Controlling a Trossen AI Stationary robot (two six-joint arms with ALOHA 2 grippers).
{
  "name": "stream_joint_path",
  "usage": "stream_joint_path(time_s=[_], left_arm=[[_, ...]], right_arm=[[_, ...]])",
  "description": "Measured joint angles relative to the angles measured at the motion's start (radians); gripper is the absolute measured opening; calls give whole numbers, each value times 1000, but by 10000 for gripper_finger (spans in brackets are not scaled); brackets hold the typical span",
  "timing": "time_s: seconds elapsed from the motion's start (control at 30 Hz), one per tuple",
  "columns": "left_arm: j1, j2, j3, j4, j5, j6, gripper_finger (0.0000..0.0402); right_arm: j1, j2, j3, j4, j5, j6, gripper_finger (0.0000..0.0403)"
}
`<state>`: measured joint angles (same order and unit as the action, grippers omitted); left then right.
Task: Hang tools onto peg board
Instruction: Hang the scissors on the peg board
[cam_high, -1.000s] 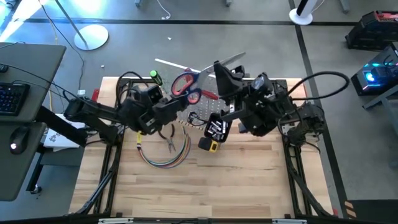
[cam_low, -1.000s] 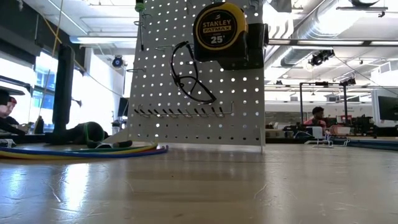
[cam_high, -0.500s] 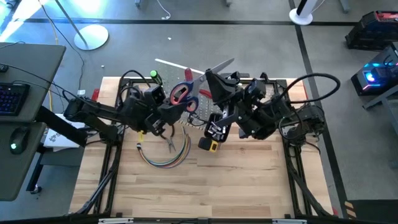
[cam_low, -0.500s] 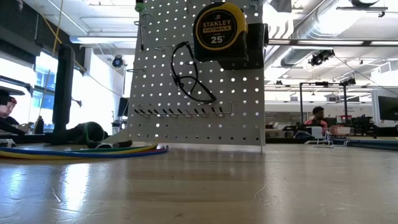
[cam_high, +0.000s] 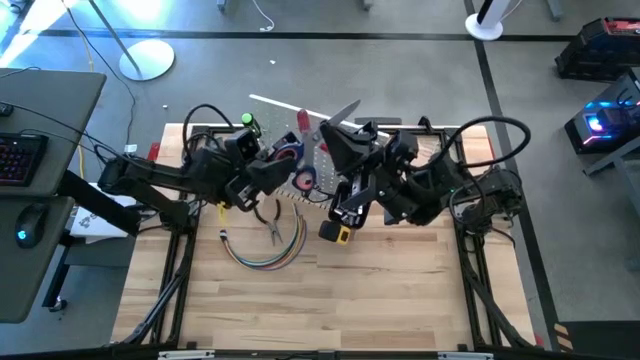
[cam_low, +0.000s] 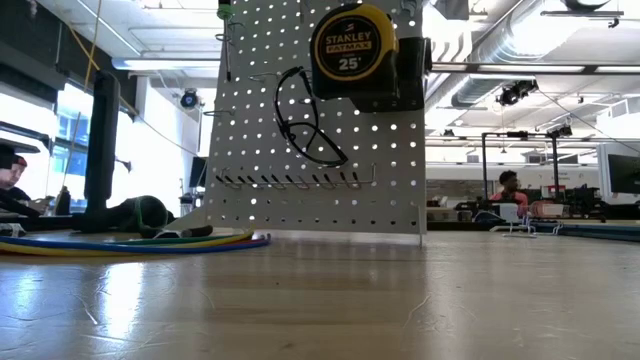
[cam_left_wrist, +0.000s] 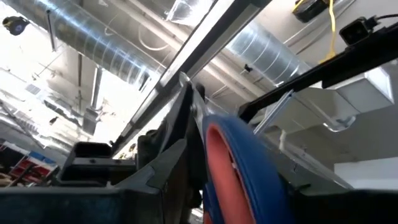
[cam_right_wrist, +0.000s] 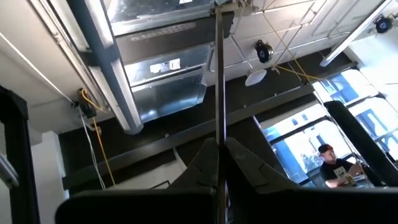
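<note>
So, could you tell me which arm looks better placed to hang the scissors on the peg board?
Probably left: its gripper holds the scissors by the handles, near the peg board.

Bright overall; glare from windows (cam_low: 40, 130) at left, sheen on worktop (cam_low: 300, 300), near foreground blurred.

Light wooden table (cam_high: 330, 300), plank top, framed by black metal rails (cam_high: 170, 270). Resting directly on it: a curved bundle of coloured cables (cam_high: 262, 257) near the left side, black-handled pliers (cam_high: 270, 222) inside that bundle's curve, and the upright white peg board (cam_low: 320, 150) at mid-table.
</note>
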<state>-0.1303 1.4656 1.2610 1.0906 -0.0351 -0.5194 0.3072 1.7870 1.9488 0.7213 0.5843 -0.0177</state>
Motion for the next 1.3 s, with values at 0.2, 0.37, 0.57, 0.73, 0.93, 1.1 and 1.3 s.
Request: stream_joint_path(time_s=[0.2,0.37,0.57,0.73,0.93,1.1,1.3], left_arm=[[-1,1,0,-73,-13,0,149],[0,1,0,-73,-33,0,141],[5,-5,0,-67,-30,-3,54],[17,-24,-2,-114,-19,-41,30],[43,-67,-2,-166,-2,-37,30],[64,-147,-2,-310,40,-29,30],[68,-265,-2,-606,193,-3,30]], right_arm=[[-1,-1,0,-42,8,38,0],[-2,-1,0,-58,22,40,0],[-2,-1,0,-60,24,41,1],[7,-2,0,-69,40,77,42],[34,-7,0,-93,79,42,145],[83,-39,0,-153,162,-71,194],[173,-94,0,-222,265,-217,200]])
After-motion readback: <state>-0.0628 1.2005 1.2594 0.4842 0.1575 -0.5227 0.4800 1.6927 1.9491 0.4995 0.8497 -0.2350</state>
